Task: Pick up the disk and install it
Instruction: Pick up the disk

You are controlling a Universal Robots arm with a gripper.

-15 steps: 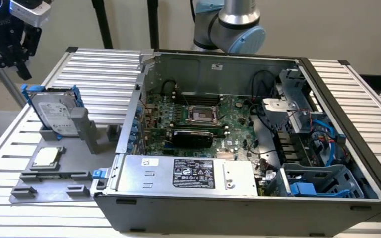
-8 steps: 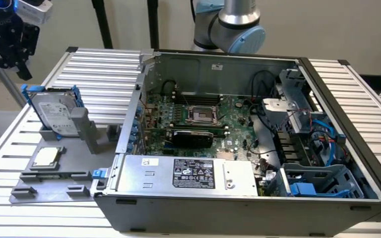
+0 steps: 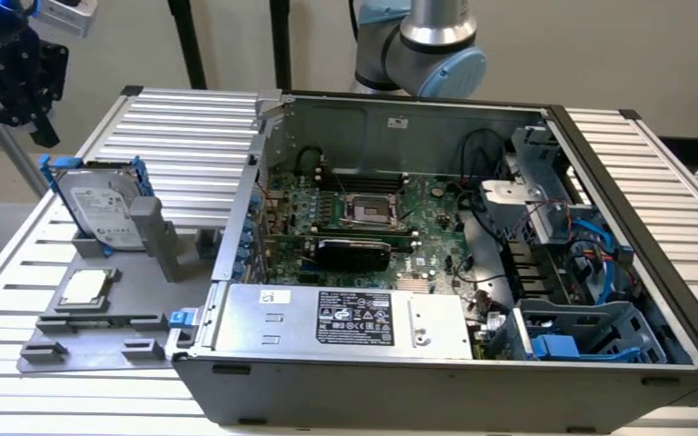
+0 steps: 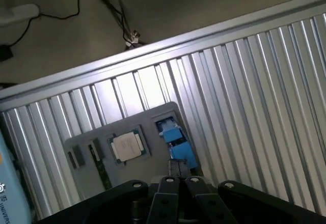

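Note:
The disk (image 3: 97, 205) stands upright in a grey holder on the ribbed table, a silver drive with a white label in a blue carrier. My black gripper (image 3: 39, 125) hangs high above and toward the exterior view's left of it, apart from it. In the wrist view the gripper (image 4: 178, 169) is shut, its fingers pressed together with nothing between them. Just past the fingertips there I see the blue edge of the disk (image 4: 174, 138), end-on.
A grey tray (image 3: 76, 341) holds a square silver chip (image 3: 86, 286), also seen as the chip (image 4: 127, 146). The open computer case (image 3: 446, 236) fills the exterior view's right, with a blue drive cage (image 3: 592, 334) at its near corner. The table edge (image 4: 153, 51) borders the floor.

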